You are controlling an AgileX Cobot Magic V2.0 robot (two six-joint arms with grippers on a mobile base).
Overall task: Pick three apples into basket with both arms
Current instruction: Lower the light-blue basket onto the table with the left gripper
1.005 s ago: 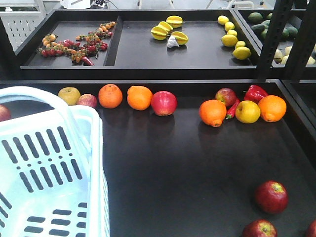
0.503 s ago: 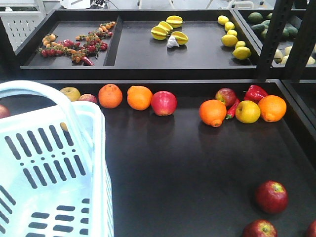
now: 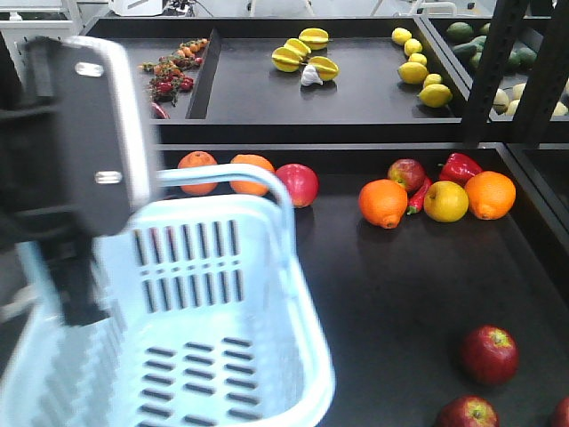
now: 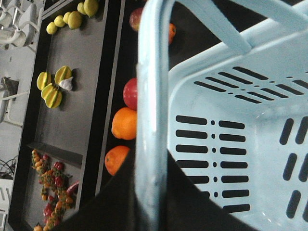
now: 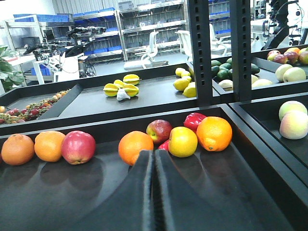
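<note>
My left claw [image 4: 150,204] pinches the basket handle [image 4: 147,96]; the apples [image 3: 488,354] lie rightward, nearer my pressed-shut right claw [image 5: 154,166].

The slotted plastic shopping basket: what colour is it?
Pale bluish white basket, clearest in the front-facing view.

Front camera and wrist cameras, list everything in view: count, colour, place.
Basket: one, pale blue-white, left foreground.
Dark apples: three, dark red, front right; two cut by the frame.
Other apples: two, red, back row.
Oranges: four, orange, back row.
Yellow fruit: one, yellow, back row right.
Pepper: one, red, back right.
Chilli: one, red, by the pepper.
Star fruit: about four, yellow, upper tray middle.
Garlic: one, white, among the star fruit.
Lemons: about six, yellow, upper tray right.
Small tomatoes: cluster, red-orange, upper tray left.
Shelf fruit: several, green and pale, far right.
Left gripper: black, shut on the basket.
Right gripper: black, shut, empty.
</note>
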